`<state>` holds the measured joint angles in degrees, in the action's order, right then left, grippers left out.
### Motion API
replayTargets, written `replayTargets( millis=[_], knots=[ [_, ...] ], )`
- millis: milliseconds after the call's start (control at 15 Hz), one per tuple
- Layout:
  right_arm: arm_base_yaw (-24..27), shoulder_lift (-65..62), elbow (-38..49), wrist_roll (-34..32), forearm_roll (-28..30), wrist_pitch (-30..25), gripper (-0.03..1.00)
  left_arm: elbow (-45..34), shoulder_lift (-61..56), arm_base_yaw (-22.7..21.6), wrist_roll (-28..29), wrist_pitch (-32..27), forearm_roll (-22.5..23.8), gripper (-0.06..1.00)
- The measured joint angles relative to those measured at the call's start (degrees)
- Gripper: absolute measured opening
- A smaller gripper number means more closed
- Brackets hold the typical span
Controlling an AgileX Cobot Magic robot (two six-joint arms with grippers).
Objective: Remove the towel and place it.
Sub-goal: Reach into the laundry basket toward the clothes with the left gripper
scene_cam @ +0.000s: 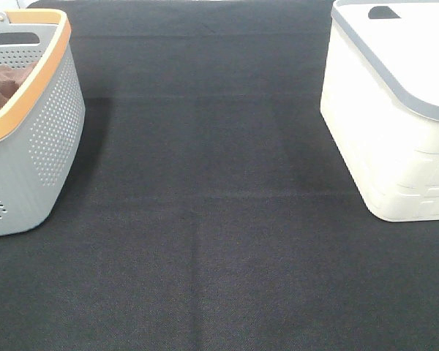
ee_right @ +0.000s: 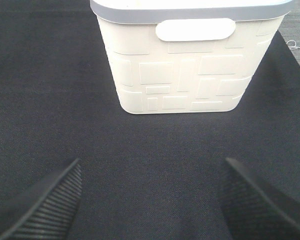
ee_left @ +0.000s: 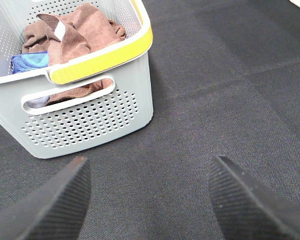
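The towel (ee_left: 85,30), reddish-brown with a small white tag, lies crumpled on top inside the grey perforated basket (ee_left: 90,125). In the high view that basket (scene_cam: 51,124) stands at the left edge with brown fabric (scene_cam: 0,91) showing over its orange rim. My left gripper (ee_left: 150,165) hovers open above the mat, a short way in front of the basket's handle side, holding nothing. My right gripper (ee_right: 152,167) is open over the mat, facing the white basket, and is empty too. Neither gripper appears in the high view.
A blue cloth (ee_left: 30,60) lies beside the towel in the grey basket. A white basket (scene_cam: 380,146) with a grey rim stands at the right, and the right wrist view shows its handle side (ee_right: 180,75). Black mat (scene_cam: 219,219) covers the table between the baskets.
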<state>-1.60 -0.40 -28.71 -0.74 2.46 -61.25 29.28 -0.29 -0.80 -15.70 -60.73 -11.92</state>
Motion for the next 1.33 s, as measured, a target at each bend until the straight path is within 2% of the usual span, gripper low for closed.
replayTargets(
  millis=[867, 1000, 1133, 1200, 1267, 1333],
  knots=[
    [0.0, 0.0, 0.0, 0.0, 0.0, 0.0, 0.72, 0.0, 0.0, 0.0, 0.74, 0.17, -0.86, 0.65],
    [0.0, 0.0, 0.0, 0.0, 0.0, 0.0, 0.72, 1.15, 1.03, 0.0, 6.07, 7.51, 0.86, 0.64],
    [0.0, 0.0, 0.0, 0.0, 0.0, 0.0, 0.72, 1.83, 6.13, 0.0, 15.7, 18.22, 7.22, 0.64],
    [0.0, 0.0, 0.0, 0.0, 0.0, 0.0, 0.72, 1.83, 10.26, 0.0, 21.49, 23.49, 11.92, 0.64],
    [0.0, 0.0, 0.0, 0.0, 0.0, 0.0, 0.72, 1.83, 10.26, 0.0, 21.49, 23.49, 11.92, 0.64],
    [0.0, 0.0, 0.0, 0.0, 0.0, 0.0, 0.72, 1.83, 14.61, 0.0, 27.16, 27.44, 16.21, 0.64]
  ],
)
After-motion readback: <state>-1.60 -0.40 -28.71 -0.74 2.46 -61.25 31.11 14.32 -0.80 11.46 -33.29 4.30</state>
